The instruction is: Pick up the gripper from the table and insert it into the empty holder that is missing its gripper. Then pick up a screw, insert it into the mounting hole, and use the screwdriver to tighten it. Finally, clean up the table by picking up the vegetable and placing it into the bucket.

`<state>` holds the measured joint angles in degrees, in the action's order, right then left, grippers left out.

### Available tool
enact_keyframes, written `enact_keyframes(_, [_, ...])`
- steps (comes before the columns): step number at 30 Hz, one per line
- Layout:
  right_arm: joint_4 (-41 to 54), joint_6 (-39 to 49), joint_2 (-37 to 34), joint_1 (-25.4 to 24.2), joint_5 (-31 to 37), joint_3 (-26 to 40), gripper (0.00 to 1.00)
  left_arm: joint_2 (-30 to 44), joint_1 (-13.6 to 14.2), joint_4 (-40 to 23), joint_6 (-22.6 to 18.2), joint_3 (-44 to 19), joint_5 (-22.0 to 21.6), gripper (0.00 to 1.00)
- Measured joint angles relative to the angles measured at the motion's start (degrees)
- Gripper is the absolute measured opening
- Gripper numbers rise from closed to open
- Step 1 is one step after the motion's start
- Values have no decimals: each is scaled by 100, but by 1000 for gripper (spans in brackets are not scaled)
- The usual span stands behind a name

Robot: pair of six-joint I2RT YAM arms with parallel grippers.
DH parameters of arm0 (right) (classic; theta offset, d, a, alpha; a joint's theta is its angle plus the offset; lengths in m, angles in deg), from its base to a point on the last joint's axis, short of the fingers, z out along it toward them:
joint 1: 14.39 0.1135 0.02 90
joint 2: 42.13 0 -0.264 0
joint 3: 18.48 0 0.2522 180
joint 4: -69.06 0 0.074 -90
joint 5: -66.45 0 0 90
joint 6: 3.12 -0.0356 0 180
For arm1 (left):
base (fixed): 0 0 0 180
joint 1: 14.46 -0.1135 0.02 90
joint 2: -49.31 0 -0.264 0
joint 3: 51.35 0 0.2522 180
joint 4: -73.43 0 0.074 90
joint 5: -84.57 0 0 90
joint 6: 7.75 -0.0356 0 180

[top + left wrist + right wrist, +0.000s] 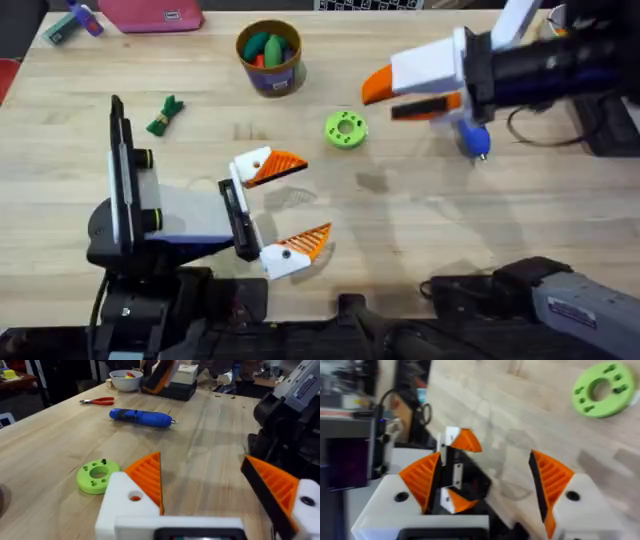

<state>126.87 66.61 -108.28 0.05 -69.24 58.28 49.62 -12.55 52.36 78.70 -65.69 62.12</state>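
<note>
Overhead view: left gripper sits centre-low w/ its white blocky mounts and orange ribbed pads spread wide, nothing between them. Right gripper comes in from upper right, orange tips pointing left, fingers apart by a moderate gap & holding nothing. Blue pen-shaped electric screwdriver lies on the light wooden table just below the right gripper, partly hidden by it. Flat bright-green ring w/ holes sits near centre, between the two grippers. Small dark-green leafy toy vegetable lies at upper left, well apart from the round yellow-rimmed bucket at top centre, which already holds green and red items. Left wrist view, upper left: red-handled pliers beside a white bowl, beyond the screwdriver.
</note>
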Motion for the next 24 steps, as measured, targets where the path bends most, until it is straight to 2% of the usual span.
enact_keyframes(5, [1305, 794, -523, 220, 1272, 1131, 947, -2, 0, 0, 0, 0, 0, 987])
enact_keyframes(8, [1878, 1020, -983, 485, 2160, 1689, 894, -2, 0, 0, 2, 0, 0, 988])
enact_keyframes(10, [2119, 1109, -1323, 667, 2717, 2015, 840, -2, 0, 0, 2, 0, 2, 987])
enact_keyframes(14, [2390, 1206, -2018, 1021, 3699, 2528, 819, 0, 0, 0, 2, 0, 2, 988])
enact_keyframes(18, [2363, 1261, -2588, 1258, 4272, 2712, 797, -1, 0, 0, 2, 0, 2, 988])
enact_keyframes(24, [2124, 1045, -3315, 1320, 4596, 2717, 740, 0, 0, 0, 2, 0, 2, 988])
